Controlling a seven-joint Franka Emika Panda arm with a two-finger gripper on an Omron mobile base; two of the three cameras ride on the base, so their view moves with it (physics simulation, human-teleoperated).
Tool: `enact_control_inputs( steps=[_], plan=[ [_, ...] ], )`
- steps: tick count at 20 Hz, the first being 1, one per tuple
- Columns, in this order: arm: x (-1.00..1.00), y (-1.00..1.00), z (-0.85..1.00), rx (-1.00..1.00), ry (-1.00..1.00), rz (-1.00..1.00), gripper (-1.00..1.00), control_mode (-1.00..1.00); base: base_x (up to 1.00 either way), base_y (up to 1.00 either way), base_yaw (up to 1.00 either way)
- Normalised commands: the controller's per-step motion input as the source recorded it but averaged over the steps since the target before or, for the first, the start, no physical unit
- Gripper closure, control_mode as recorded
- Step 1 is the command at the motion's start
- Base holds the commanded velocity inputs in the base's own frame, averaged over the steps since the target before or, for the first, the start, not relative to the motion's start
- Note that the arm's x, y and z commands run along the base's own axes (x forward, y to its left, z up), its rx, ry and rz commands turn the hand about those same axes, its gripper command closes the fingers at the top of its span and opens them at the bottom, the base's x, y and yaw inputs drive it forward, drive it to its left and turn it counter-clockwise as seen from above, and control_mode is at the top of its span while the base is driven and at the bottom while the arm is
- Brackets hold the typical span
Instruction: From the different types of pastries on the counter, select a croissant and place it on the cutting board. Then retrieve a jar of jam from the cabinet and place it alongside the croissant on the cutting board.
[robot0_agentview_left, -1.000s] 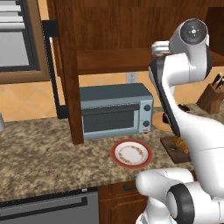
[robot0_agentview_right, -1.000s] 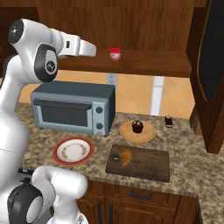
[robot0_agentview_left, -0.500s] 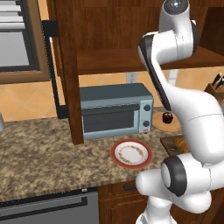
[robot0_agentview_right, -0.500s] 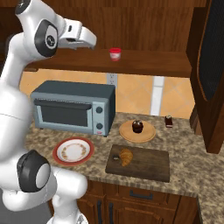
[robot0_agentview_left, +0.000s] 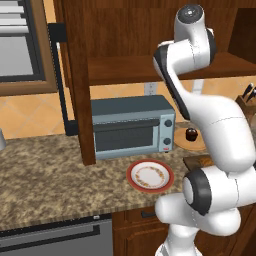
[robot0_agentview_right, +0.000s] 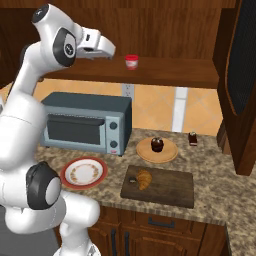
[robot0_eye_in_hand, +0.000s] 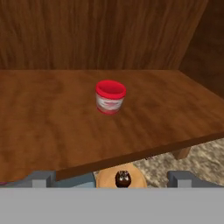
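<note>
gripper (robot0_agentview_right: 111, 50) raised to shelf | jar of jam (robot0_eye_in_hand: 110, 96) upright on cabinet (robot0_eye_in_hand: 52, 118) shelf

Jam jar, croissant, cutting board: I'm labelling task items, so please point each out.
jam jar (robot0_eye_in_hand: 110, 96), hand view, its pale body below the red lid.
croissant (robot0_agentview_right: 144, 178), right base view, its ridged middle.
cutting board (robot0_agentview_right: 170, 186), right base view, bare wood.
</note>
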Motion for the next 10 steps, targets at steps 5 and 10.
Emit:
enact_control_inputs(
  steps=[5,10],
  plan=[
    [0.03,-0.27,-0.06,0.00,0.00,0.00,-1.00,-1.00,0.00,0.00,0.00],
    [0.04,-0.24,-0.20,0.00,0.00,0.00,-1.00,-1.00,0.00,0.00,0.00]
  ],
)
